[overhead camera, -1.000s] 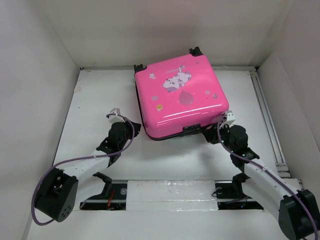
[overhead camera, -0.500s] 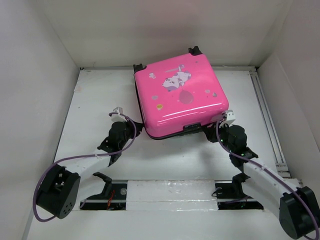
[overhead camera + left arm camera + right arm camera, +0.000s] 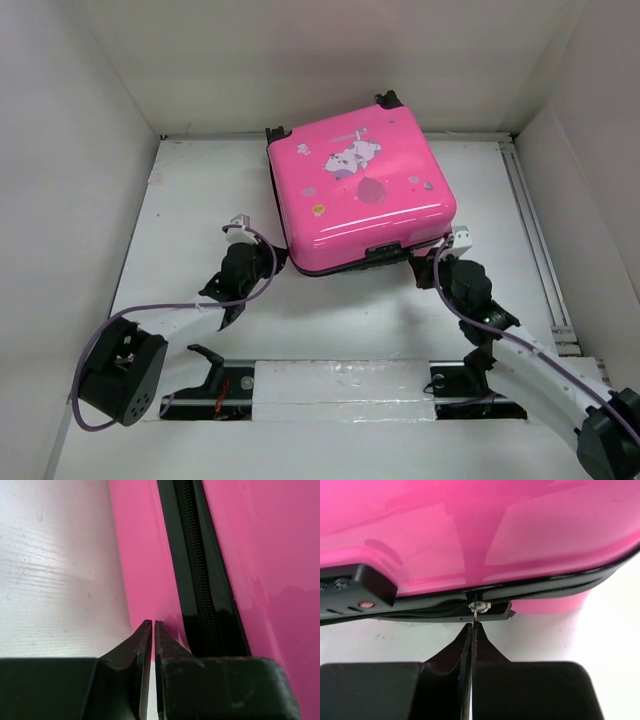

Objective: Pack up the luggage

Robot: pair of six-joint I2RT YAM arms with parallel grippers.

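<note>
At luggage [image 3: 360,190] front, right fingers [image 3: 482,647] pinch zip pull [image 3: 479,606], likely best hold: stiff, slick; left fingers [image 3: 142,650] clenched empty.

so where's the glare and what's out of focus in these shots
Top external: sharp, with a white glare streak on the luggage near its front edge. Left wrist: zipper crisp, sheen on the table, left gripper dark and soft. Right wrist: broad soft reflections on its shell, right gripper a blurred silhouette.
</note>
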